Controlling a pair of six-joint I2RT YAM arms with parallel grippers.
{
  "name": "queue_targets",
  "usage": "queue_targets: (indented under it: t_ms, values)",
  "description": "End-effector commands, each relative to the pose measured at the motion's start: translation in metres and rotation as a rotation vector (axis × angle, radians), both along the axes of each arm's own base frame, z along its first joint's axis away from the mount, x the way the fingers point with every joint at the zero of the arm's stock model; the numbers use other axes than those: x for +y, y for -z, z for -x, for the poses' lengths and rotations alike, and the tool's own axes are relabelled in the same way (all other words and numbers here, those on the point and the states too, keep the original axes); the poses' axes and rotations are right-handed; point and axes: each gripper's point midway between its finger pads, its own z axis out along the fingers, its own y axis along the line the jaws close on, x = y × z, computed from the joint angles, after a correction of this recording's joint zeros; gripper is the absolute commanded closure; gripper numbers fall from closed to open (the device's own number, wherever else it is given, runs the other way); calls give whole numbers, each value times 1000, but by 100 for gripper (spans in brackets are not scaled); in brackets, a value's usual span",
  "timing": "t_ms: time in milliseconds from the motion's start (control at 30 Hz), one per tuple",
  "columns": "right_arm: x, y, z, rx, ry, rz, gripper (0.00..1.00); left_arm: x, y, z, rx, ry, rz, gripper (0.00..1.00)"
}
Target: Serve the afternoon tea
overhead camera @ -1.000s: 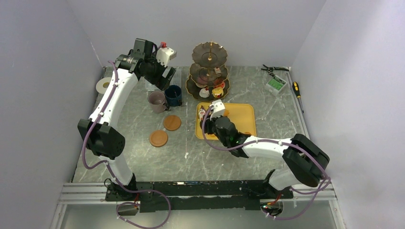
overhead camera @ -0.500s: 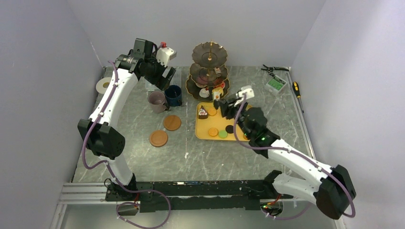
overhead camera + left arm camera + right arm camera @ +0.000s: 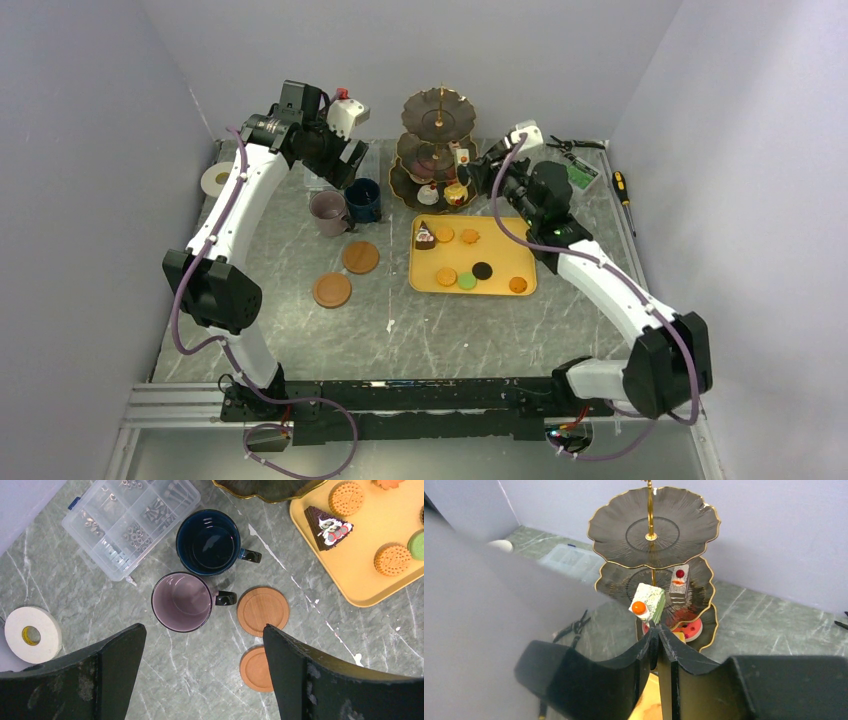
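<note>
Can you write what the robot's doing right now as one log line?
right gripper: shut on green cake slice, beside three-tier stand | left gripper: open, above mauve mug

The stand sits by the back edge, the tray just before it. Left of both, two mugs stand behind two coasters.

2 white arms, black joints, purple cables
</note>
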Motion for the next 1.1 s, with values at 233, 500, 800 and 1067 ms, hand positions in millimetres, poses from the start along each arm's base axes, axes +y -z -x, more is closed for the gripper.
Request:
queue_targets:
  t_ms: [233, 500, 800, 1067]
  values:
    - [32, -14, -41, -52, -111, -19, 88, 0, -17, 0, -54, 10, 26, 7]
    - [31, 2, -79, -82, -40, -7, 88, 0, -17, -4, -53, 7, 25, 7]
    - [23, 1, -103, -92, -24, -19, 88, 3, -15, -4, -50, 3, 14, 7]
    - [25, 19, -115, -42, -51, 8, 85, 3, -15, -5, -48, 1, 21, 7]
